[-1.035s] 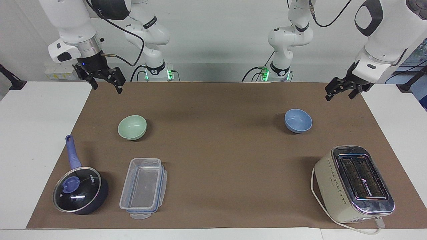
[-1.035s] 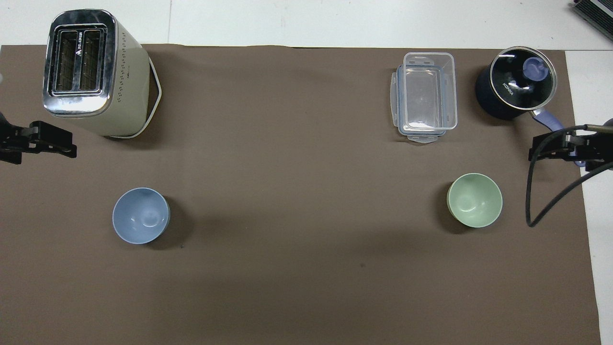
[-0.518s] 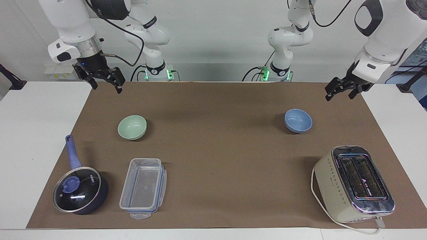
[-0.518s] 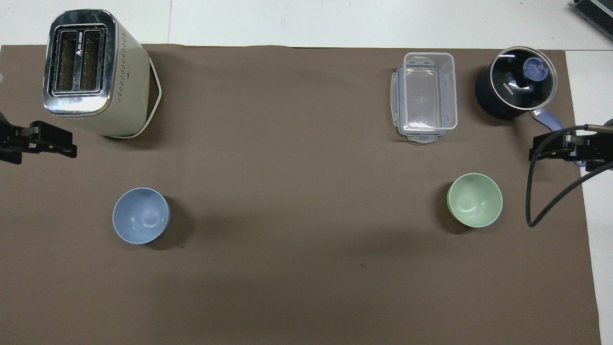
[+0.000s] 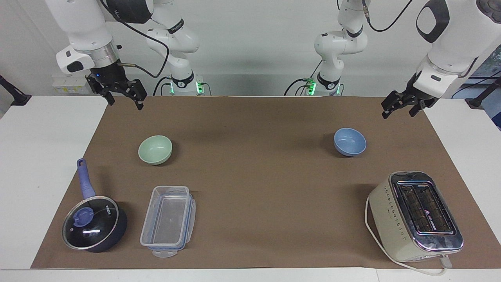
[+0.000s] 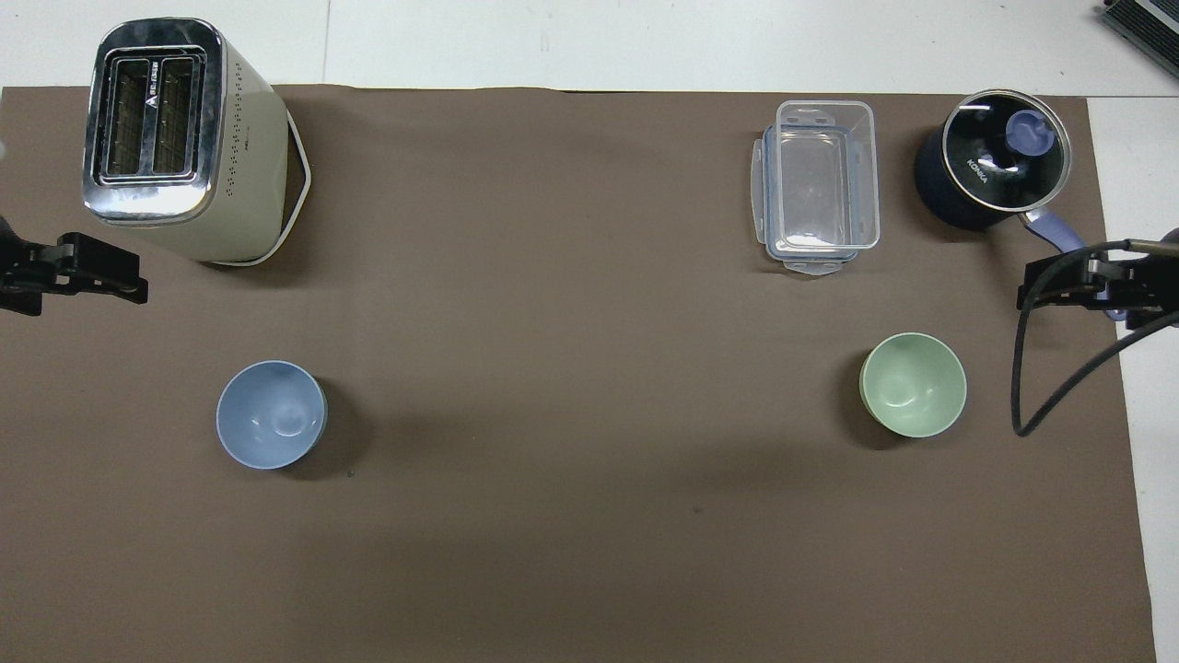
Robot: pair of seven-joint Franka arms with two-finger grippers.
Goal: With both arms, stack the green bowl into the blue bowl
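Observation:
The green bowl (image 5: pixel 155 149) (image 6: pixel 913 384) stands upright and empty on the brown mat toward the right arm's end. The blue bowl (image 5: pixel 350 141) (image 6: pixel 271 414) stands upright and empty toward the left arm's end, well apart from the green one. My right gripper (image 5: pixel 124 101) (image 6: pixel 1045 295) hangs open over the mat's corner at the right arm's end, holding nothing. My left gripper (image 5: pixel 399 111) (image 6: pixel 115 281) hangs open over the mat's edge at the left arm's end, also with nothing in it. Neither gripper touches a bowl.
A cream toaster (image 5: pixel 415 215) (image 6: pixel 175 138) stands farther from the robots than the blue bowl. A clear plastic container (image 5: pixel 168 221) (image 6: pixel 818 184) and a dark blue lidded saucepan (image 5: pixel 94 223) (image 6: pixel 990 157) stand farther out than the green bowl. The brown mat (image 5: pixel 254 176) covers the table.

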